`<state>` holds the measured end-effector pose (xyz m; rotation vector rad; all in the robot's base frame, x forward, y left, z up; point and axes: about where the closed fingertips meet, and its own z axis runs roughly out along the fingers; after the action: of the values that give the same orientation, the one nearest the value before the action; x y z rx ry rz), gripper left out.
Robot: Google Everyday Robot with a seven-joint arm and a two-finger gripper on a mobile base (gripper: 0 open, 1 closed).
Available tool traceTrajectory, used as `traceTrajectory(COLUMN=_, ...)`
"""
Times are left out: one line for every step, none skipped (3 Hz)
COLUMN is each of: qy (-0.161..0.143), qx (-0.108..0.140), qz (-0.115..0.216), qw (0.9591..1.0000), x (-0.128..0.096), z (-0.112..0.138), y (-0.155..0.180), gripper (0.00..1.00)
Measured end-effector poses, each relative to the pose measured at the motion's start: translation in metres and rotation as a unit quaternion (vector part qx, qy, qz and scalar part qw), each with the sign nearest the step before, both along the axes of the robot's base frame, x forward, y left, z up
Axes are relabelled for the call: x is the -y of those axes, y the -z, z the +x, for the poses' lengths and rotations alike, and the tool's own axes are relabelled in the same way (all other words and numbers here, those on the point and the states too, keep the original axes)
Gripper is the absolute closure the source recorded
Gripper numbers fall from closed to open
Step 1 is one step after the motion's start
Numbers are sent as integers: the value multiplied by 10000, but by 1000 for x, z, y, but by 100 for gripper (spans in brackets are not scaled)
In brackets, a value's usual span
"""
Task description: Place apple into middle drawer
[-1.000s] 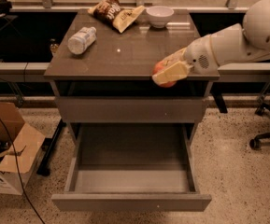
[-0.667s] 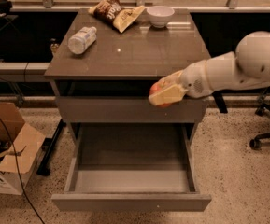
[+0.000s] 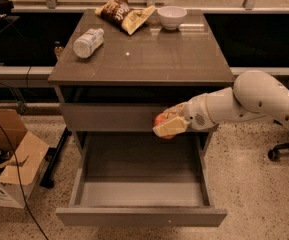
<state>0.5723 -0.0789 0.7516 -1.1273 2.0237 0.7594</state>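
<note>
The middle drawer [image 3: 141,216] stands pulled out toward the near side, below the closed upper drawer front [image 3: 109,116]. Its matte grey floor shows from wall to wall. On the cabinet top [image 3: 149,59], a white bowl [image 3: 171,17] sits at the far edge, right of centre; what it holds cannot be told. Just left of the bowl lies a crumpled snack bag [image 3: 124,13], and farther left a plastic bottle [image 3: 88,42] rests on its side. On the floor to the left, an open cardboard box [image 3: 14,164] holds some dark items too small to name.

The arm reaches in from the right, and the gripper [image 3: 169,125] hangs in front of the upper drawer front, over the far right part of the open drawer. Its pale fingers [image 3: 170,128] are pinching the apple [image 3: 160,120], which is held in the air above the drawer, not yet inside it. Only a red-orange patch of the fruit shows at the left of the fingers. The stem is hidden, so which way it points cannot be told, and the round shape shows no clear long axis.
</note>
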Motion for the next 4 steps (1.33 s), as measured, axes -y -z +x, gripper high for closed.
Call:
traceTrajectory(qy=79, qx=-307, qz=-85, qw=9995, x=-1, z=-3, y=33, gripper=100)
traceTrajectory(qy=422, qx=-713, qz=-122, qw=9965, x=10, z=-10, y=108, gripper=100)
traceTrajectory(qy=679, qx=-877, qz=-116, qw=9938, x=23, z=-12, y=151, gripper=100)
traceTrajectory(qy=821, qx=-1053, qz=-69, qw=9910, x=44, z=-12, y=196, gripper=100)
